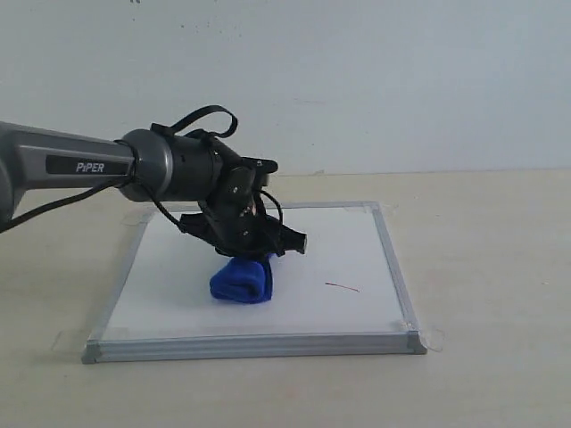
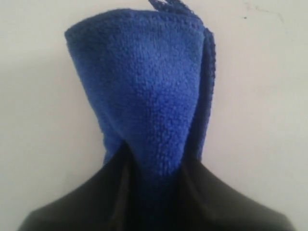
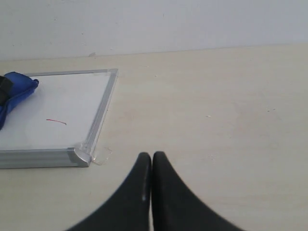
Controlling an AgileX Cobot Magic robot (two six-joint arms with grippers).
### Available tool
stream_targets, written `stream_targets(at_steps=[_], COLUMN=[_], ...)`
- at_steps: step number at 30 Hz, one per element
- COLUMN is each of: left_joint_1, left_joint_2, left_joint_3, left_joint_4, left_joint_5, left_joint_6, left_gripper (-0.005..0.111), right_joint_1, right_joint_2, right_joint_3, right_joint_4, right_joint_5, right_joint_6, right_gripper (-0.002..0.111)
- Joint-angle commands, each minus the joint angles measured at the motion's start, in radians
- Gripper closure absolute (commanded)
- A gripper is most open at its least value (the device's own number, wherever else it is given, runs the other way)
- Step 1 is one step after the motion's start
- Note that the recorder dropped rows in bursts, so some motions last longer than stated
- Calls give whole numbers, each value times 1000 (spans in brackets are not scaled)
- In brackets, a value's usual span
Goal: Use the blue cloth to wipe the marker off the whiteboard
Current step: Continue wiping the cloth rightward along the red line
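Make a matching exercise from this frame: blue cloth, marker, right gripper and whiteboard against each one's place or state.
Things:
1. blue cloth
2. marker
3. right gripper
4. whiteboard

Places or states:
A. shut, over the bare table, off the whiteboard
B. lying flat on the table
C. clamped in the left gripper, down on the whiteboard
D. short red streak, apart from the cloth

Pairs: 1-C, 2-D, 3-A, 4-B

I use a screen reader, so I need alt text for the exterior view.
The left tool holds a rolled blue cloth down on a silver-framed whiteboard that lies flat on a pale table. A short red marker line lies on the board to the right of the cloth.
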Motion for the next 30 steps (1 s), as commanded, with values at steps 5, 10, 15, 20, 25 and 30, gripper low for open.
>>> stream_targets(at_steps=[5,10,15,20,25,30], left_joint_1=[-53,66,72,-11,-96,-107], left_joint_2=[19,19,19,19,19,19], left_joint_3=[1,1,3,3,3,3], left_joint_4=[-286,-233,-295,-335,-421,-396], left_joint_5=[-92,29,6,-75,-132,-131], left_joint_6=[282,230,221,237,333,373], left_gripper=[103,103,103,103,103,103], right_joint_1=[-2,-2,-2,-2,-2,-2], right_joint_2=[-4,-4,-4,-4,-4,-4], right_joint_3=[-1,-1,-1,-1,-1,-1], right_joint_4=[1,1,1,1,1,1], right_joint_5=[-7,-7,-7,-7,-7,-7], right_joint_6=[0,0,0,0,0,0], right_gripper=[108,108,108,108,108,108])
